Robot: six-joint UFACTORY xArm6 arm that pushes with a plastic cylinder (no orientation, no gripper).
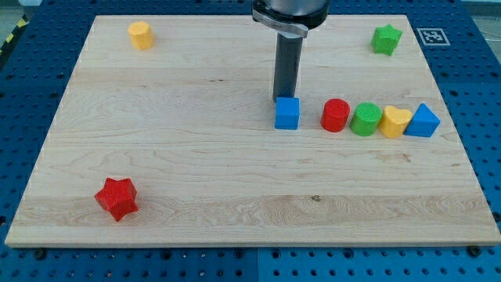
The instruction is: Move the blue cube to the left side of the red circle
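The blue cube [287,113] sits on the wooden board right of centre. The red circle [336,115], a short red cylinder, stands to the cube's right with a gap between them. My tip [282,97] is right behind the cube, at its upper edge in the view, touching or nearly touching it. The dark rod rises from there to the view's top.
A row continues right of the red circle: a green cylinder [365,119], a yellow heart [394,121] and a blue triangle [423,121]. A yellow block [140,35] sits top left, a green star [386,38] top right, a red star [117,197] bottom left.
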